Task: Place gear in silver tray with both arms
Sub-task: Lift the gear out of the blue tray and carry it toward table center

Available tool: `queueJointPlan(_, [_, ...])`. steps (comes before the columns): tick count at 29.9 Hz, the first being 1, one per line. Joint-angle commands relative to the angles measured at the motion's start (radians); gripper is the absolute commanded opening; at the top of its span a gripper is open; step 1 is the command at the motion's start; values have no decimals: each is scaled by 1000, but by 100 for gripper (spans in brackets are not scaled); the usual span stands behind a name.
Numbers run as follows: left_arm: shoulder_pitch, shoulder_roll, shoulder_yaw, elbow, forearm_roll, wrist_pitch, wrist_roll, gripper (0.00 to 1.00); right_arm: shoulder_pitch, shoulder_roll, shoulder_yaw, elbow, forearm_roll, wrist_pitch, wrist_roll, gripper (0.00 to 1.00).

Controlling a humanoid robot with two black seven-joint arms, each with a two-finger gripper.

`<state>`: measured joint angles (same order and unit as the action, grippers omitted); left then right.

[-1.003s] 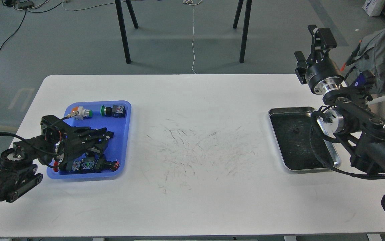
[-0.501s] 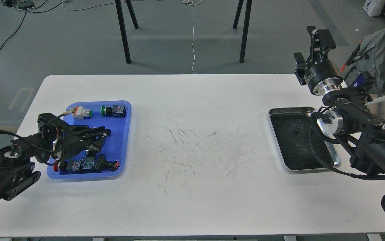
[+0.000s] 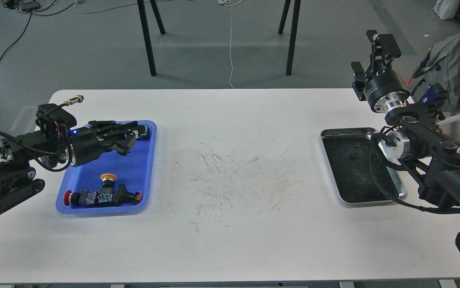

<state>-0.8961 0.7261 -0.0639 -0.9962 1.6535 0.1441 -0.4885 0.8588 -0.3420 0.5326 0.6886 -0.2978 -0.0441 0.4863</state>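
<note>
The silver tray lies at the table's right, its dark scratched bottom bare; my right arm covers its right rim. My right gripper is raised above the table's far right corner, behind the tray, open and empty. My left gripper hovers over the far part of a blue plastic tray at the left, pointing right. Its fingers are dark and close together, and I cannot tell whether they hold anything. I cannot make out a gear anywhere.
The blue tray holds a yellow-capped push button and a row of switch parts with a red button along its near edge. A black part shows behind my left fingers. Black furniture legs stand beyond the table.
My left gripper has risen from low in the blue tray and moved toward its far edge, uncovering the yellow-capped button and hiding the far items. My right arm has barely moved.
</note>
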Motion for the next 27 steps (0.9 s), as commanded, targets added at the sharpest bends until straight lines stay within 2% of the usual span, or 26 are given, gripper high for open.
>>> queueJointPlan(1, [-69,-36,6,-22,18,-47,0,6,8,0,7,-3,0,-2,-2,95])
queueJointPlan(5, [-118,-112,4,-48,86,-130,0,5,8,0,9,-3,0,-14,0,95])
queueJointPlan(9, [-136,-214,6,-50,164,-147,0,5,3,0,10,-3,0,-23,0,95])
queueJointPlan(12, [-141,-313,13,-41,181,-195,0,5,2,1,10,-4,0,-30,0,95])
queueJointPlan(19, [-135,-510,99,-22,190,-198,0,5,3,29,7,-11,-1,-34,-2,95])
queueJointPlan(27, [-109,-651,208,34,190,-195,0,5,8,28,0,-11,-3,-34,-3,95])
